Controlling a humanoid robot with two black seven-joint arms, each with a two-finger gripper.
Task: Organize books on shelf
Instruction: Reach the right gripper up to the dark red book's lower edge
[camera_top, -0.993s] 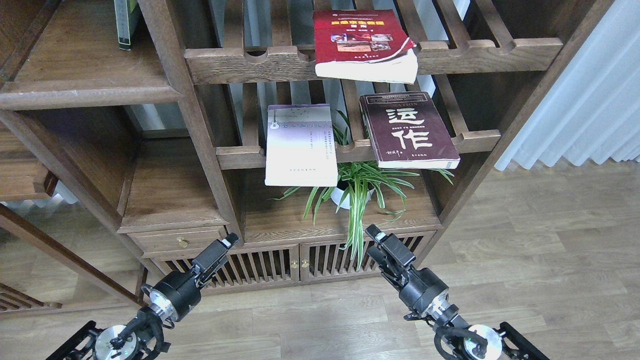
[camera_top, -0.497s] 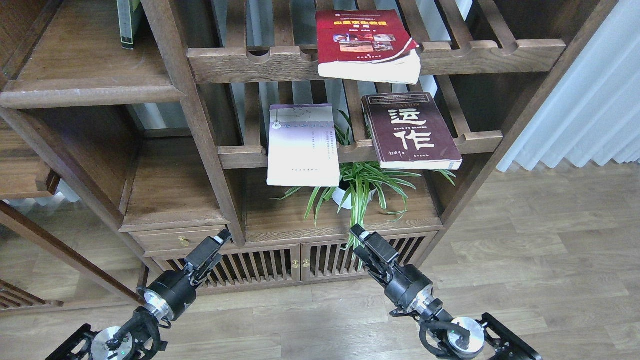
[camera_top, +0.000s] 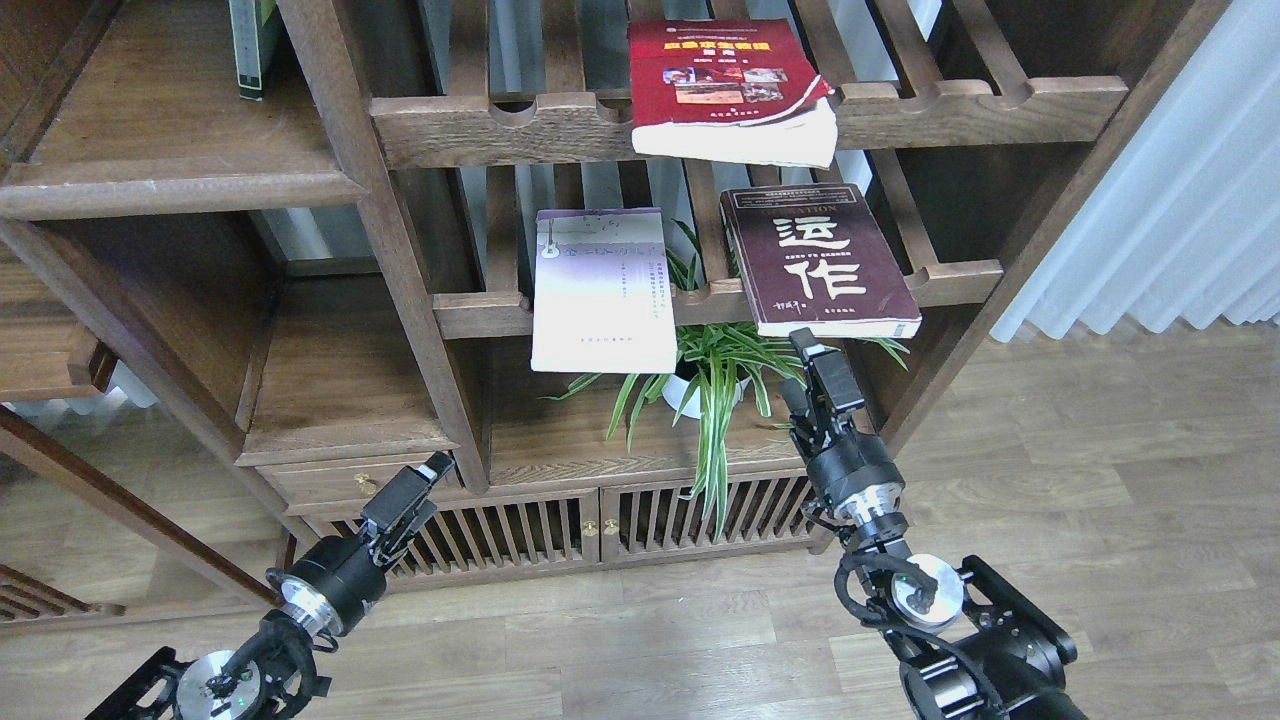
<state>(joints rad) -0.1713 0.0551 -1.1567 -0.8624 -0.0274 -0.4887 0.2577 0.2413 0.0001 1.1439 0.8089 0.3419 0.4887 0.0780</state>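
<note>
Three books lie flat on the slatted racks. The red book (camera_top: 730, 90) overhangs the upper rack. The pale lavender book (camera_top: 600, 290) and the dark maroon book (camera_top: 815, 260) overhang the lower rack. The solid shelf plank (camera_top: 150, 140) is at the upper left. My right gripper (camera_top: 806, 345) points up, its tip just under the maroon book's front edge; I cannot tell its fingers apart or whether it touches the book. My left gripper (camera_top: 438, 467) is low, in front of the drawer, holding nothing; its fingers cannot be told apart.
A potted spider plant (camera_top: 715, 375) stands under the lower rack, left of my right gripper. A green book (camera_top: 250, 45) stands on the upper left plank. A drawer (camera_top: 350, 480) and slatted cabinet doors (camera_top: 520, 530) are below. A white curtain (camera_top: 1180, 200) hangs at the right.
My right gripper has risen and moved right, from in front of the cabinet doors to just under the maroon book. My left gripper has drifted slightly left. The books have not moved.
</note>
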